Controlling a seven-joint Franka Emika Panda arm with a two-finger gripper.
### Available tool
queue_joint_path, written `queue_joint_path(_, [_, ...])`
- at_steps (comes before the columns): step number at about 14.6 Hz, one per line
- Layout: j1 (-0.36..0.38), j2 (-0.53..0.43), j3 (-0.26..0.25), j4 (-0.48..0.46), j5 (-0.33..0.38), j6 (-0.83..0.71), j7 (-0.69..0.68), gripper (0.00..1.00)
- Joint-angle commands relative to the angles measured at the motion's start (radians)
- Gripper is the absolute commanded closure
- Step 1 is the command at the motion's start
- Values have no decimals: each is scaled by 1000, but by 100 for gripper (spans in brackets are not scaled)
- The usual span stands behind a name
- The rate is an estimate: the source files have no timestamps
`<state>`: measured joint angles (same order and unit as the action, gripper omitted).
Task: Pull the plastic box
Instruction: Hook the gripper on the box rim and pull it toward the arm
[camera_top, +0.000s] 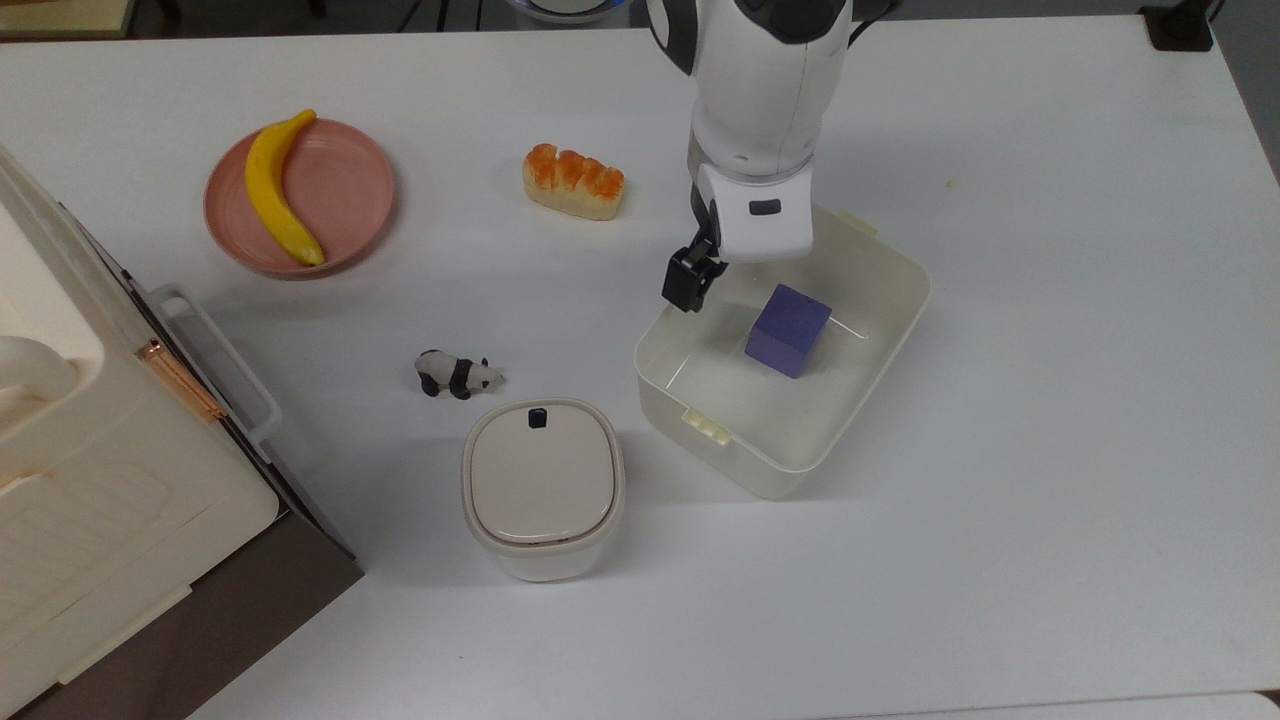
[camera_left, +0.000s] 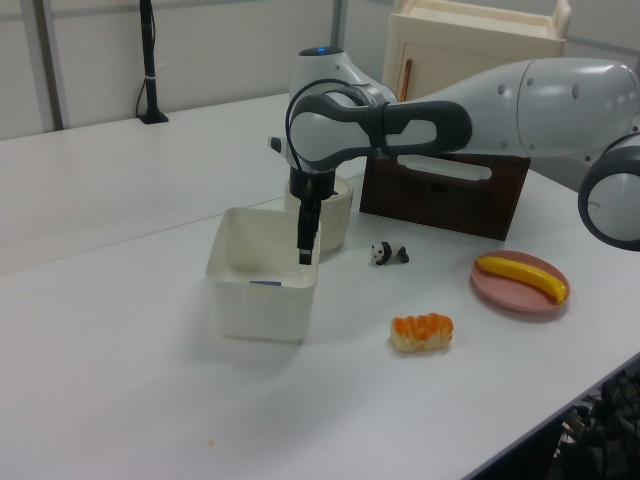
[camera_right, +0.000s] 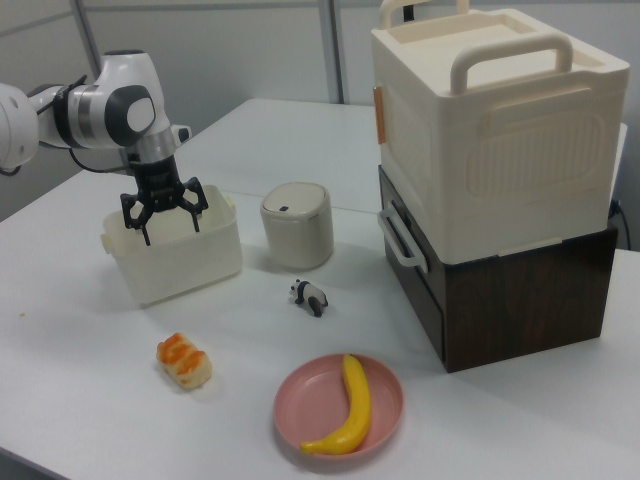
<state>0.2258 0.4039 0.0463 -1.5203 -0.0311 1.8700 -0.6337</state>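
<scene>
The plastic box (camera_top: 782, 478) is an off-white lidless tub standing skewed on the white table, with a purple cube (camera_top: 788, 330) inside it. It also shows in the left view (camera_left: 258, 312) and the right view (camera_right: 186, 268). My gripper (camera_top: 718, 272) hangs open, pointing down over the box's wall nearest the bread. One black finger (camera_top: 685, 283) sits right at that wall and the other is hidden under the white hand. In the right view the gripper (camera_right: 167, 222) shows both fingers spread wide across the rim. In the left view the gripper (camera_left: 305, 250) reaches down at the rim.
A lidded cream canister (camera_top: 543, 487) stands close to the box's corner, with a toy panda (camera_top: 457, 374) beside it. A bread piece (camera_top: 573, 181) and a pink plate (camera_top: 350, 200) with a banana (camera_top: 275, 190) lie further off. A large cream case (camera_top: 90, 480) fills the top view's left edge.
</scene>
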Motion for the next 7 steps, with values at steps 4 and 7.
queue_joint_path(4, [-2,-28,-17,-14,-98,-143,-127,0])
queue_joint_path(7, [-5,-43,-39,-17,-134,-195,-213,0])
